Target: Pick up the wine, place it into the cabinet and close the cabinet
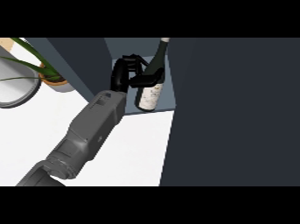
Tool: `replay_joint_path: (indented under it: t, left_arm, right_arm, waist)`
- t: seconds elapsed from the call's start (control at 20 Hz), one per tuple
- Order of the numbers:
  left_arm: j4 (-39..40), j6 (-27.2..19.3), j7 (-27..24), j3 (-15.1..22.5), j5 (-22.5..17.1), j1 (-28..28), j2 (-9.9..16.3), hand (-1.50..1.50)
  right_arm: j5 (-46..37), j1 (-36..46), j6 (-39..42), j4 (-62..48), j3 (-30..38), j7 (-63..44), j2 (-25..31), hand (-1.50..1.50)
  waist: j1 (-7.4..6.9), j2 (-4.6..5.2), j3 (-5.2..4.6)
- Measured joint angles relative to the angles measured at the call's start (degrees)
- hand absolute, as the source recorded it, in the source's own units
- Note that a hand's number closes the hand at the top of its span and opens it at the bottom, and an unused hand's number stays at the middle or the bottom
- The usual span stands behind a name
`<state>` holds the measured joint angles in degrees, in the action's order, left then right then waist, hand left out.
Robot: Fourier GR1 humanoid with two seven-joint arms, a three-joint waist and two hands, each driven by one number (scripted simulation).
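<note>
While the grey forearm (91, 131) reaches up from the near left of the view, its black hand (127, 72) sits inside the open cabinet (167, 94), thumb and fingers curled around the wine bottle (149, 83). The bottle stands nearly upright on the cabinet floor, its pale label facing out and its neck leaning far and right. A large dark cabinet door (242, 113) fills the right. On the far left stand a potted plant (49, 74) and a grey round-edged object (7, 81).
</note>
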<state>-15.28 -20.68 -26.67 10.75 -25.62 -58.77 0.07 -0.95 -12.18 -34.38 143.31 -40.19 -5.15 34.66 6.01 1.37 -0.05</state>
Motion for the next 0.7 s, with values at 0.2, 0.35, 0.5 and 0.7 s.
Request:
replay_joint_path:
  t: [0.2,0.35,0.5,0.7]
  left_arm:
    - [2.9,-0.8,-1.4,-1.4,-0.1,-1.9,0.6,1.5]
    - [4.6,-2.0,-2.4,-1.7,0.4,-3.5,0.8,-1.5]
    - [6.3,-2.8,-3.5,-1.5,1.2,-4.4,1.4,-1.5]
    - [8.3,-4.5,-4.2,-1.4,2.1,-5.7,3.0,-1.5]
  right_arm:
    - [0.2,-0.7,0.4,-0.1,-0.1,1.2,0.1,-1.5]
    - [0.4,-0.7,1.0,-0.2,-0.2,2.1,0.1,-1.5]
    - [0.6,-1.1,1.4,-0.3,-0.4,2.6,0.2,-1.5]
    - [0.8,-1.9,2.0,-0.4,-0.8,4.0,0.4,-1.5]
  waist:
    - [0.22,0.22,-0.01]
    - [0.55,0.46,-0.02]
    - [0.71,0.55,-0.02]
    - [1.21,0.69,-0.01]
